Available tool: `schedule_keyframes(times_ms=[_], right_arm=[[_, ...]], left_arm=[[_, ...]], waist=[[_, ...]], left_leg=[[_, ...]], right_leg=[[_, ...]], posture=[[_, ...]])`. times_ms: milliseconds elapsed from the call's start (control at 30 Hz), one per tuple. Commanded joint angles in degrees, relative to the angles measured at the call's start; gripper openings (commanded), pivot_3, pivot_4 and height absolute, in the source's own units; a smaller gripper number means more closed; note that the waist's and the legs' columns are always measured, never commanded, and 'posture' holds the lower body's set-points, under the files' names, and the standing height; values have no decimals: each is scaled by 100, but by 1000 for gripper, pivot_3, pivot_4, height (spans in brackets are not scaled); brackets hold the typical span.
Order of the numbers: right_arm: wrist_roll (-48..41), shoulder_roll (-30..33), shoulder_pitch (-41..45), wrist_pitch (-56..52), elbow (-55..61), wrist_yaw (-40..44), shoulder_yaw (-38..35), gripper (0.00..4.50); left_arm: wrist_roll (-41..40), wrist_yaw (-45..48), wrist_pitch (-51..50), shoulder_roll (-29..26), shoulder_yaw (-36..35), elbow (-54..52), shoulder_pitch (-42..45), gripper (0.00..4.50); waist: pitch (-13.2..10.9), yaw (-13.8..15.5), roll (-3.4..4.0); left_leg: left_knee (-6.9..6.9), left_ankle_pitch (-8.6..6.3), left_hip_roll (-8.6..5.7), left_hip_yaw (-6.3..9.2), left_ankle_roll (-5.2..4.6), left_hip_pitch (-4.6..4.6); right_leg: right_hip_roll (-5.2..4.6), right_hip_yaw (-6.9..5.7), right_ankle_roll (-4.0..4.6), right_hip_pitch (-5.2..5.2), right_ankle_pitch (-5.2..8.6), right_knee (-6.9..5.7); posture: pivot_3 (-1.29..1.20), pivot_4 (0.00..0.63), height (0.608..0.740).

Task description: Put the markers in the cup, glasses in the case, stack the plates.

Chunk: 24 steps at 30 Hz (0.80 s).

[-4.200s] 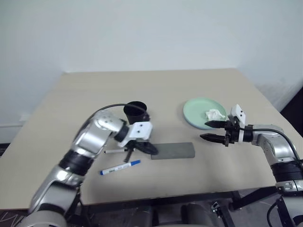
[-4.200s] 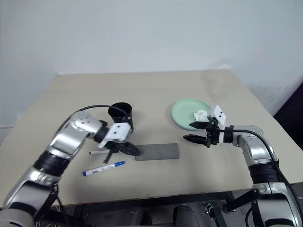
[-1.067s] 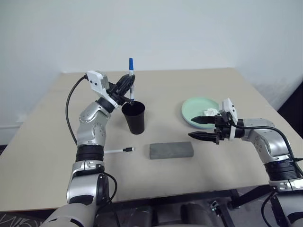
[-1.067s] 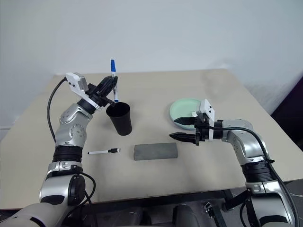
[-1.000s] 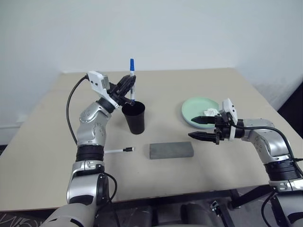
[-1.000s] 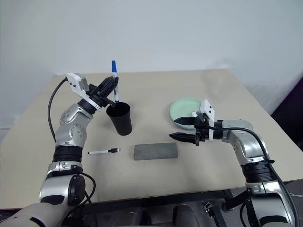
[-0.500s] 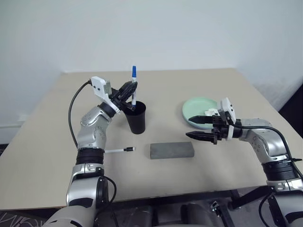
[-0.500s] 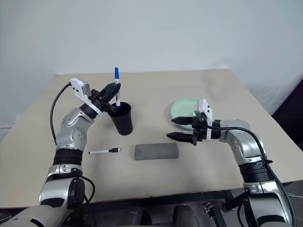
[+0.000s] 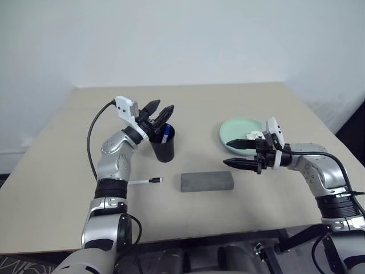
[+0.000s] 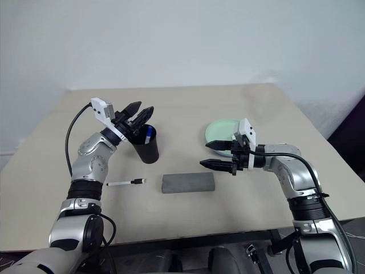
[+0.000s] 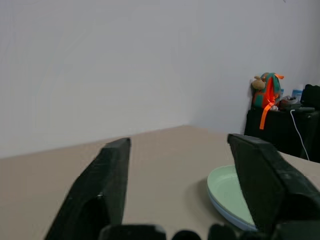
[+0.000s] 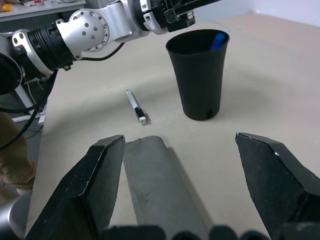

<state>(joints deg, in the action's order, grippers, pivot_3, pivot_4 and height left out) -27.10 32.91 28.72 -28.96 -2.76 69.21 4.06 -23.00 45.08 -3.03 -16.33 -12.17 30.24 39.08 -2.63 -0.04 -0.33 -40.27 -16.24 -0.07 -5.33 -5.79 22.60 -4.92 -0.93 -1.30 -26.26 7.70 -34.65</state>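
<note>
While its two black fingers stand spread apart with nothing between them, the left gripper [image 9: 159,109] hangs just above the rim of the black tapered plastic cup [image 9: 162,145], which stands upright on the beige wooden table [image 9: 228,108]; a thin marker with a blue cap [image 9: 165,135] sits inside the cup, its cap showing just below the rim and leaning against the inner wall. On the tabletop to the left of the cup's base and a little nearer the robot lies a second thin marker with a white barrel and a black cap [image 9: 145,181], flat and roughly level across the view, apart from the cup. Just to its right, near the table's middle, lies the grey oblong glasses case [image 9: 207,181], lid shut, lying lengthwise across the view. The right gripper [image 9: 239,154] hovers over the table between the case and the mint green round shallow plate [image 9: 235,131], pointing toward the left arm with its fingers wide apart and empty. A crumpled white tissue [image 9: 254,136] lies on the near side of that plate, partly behind the right gripper's upper finger. In the left wrist view a light blue edge shows beneath the green rim
</note>
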Motion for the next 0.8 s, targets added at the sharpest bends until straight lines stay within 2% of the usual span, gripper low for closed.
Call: schedule_keyframes(times_ms=[33, 133, 233, 333, 367, 533, 700, 800], right_arm=[[-132, 34, 85, 13, 220, -29, -166, 3845], [-135, 25, 95, 15, 219, -51, -163, 3845], [-129, 28, 95, 17, 218, -54, -153, 3845], [-120, 39, 107, 20, 200, -41, -142, 3845], [-110, 42, 116, 27, 184, -34, -135, 3845], [-83, 39, 154, 43, 127, -13, -111, 3845], [-67, 31, 143, 63, 97, -4, -101, 3845], [-61, 12, 135, 78, 81, -15, -94, 3845]], left_arm=[[-35, 57, 67, -64, 17, -174, 228, 3138], [-124, 225, -94, -276, -26, -351, 270, 3138], [-342, 697, -509, -711, -62, -591, 343, 3138], [-518, 1508, -1141, -1443, 64, -938, 368, 3138], [-491, 1877, -1318, -1797, 159, -1027, 352, 3138], [-346, 2979, -1735, -2897, 513, -1103, 357, 3138], [17, 4038, -1802, -3806, 1064, -1277, 29, 3138], [373, 4377, -1619, -4146, 1450, -1413, -319, 3138]], waist=[[0, -1, 0], [0, -2, -1], [-1, -16, -2], [-2, -22, -3], [-2, -31, -3], [-2, -104, -2], [-3, -129, -4], [-4, -139, 0]], left_leg=[[0, 0, 0, 0, 0, 0], [0, 0, 0, 0, 0, 0], [1, 0, 4, -3, 1, 2], [2, -1, 9, -9, 3, 1], [3, -2, 10, -10, 4, 1], [9, -4, 10, -14, 7, -1], [10, -4, 18, -19, 8, 1], [21, -8, 26, -32, 16, -2]], right_leg=[[0, 0, 0, 0, 0, 0], [0, 0, 0, 0, 0, 0], [1, -1, 1, -5, 0, -2], [3, -5, 3, -10, -1, -2], [3, -6, 3, -10, -1, -1], [-1, -8, 3, -10, 0, 2], [-3, -10, 3, -19, 1, 4], [-4, -13, 6, -31, 2, 4]], posture=[[0, 0, 740], [0, 0, 740], [0, 0, 740], [0, 0, 740], [0, 0, 740], [0, 0, 740], [0, 0, 740], [0, 0, 740]])
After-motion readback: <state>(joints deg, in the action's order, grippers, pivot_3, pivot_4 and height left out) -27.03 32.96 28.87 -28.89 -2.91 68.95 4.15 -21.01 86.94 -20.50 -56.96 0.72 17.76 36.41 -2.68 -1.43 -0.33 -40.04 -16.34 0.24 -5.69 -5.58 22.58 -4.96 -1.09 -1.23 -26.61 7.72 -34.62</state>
